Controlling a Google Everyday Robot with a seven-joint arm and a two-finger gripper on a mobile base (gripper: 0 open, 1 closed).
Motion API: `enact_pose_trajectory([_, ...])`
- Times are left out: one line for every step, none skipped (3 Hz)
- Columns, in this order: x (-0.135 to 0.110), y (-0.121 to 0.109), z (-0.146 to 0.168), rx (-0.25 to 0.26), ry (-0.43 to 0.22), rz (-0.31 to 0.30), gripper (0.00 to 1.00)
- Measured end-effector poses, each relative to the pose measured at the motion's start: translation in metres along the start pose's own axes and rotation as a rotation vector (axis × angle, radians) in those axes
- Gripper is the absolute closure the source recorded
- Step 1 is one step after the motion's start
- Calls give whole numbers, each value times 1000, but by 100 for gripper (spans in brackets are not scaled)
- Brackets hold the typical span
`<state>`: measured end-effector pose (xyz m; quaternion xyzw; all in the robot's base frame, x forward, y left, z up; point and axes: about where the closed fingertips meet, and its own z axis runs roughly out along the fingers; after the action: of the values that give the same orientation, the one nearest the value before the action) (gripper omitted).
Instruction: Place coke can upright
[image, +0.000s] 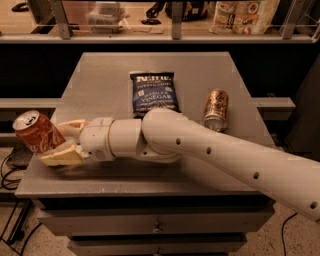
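The red coke can (37, 133) with white script and a silver top is held tilted, its top pointing up and to the left, at the left edge of the grey table (210, 75). My gripper (64, 141) is starting to open on the coke can, its cream fingers (62, 156) around the can's lower end from the right. The can hangs just above the table's left edge. My white arm (210, 155) stretches across the front of the table from the lower right.
A dark blue chip bag (154, 92) lies flat at the table's middle. A brown-gold can (216, 109) lies on its side to the right of it. A shelf with packages (240, 15) runs behind the table. Drawers (155, 227) sit below.
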<state>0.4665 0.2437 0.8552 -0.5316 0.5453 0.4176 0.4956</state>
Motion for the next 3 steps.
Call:
enact_pose_trajectory([0, 0, 0, 0, 0, 0, 68])
enact_pose_trajectory([6, 2, -2, 12, 19, 13, 45])
enact_pose_trajectory([10, 3, -3, 16, 32, 20, 22])
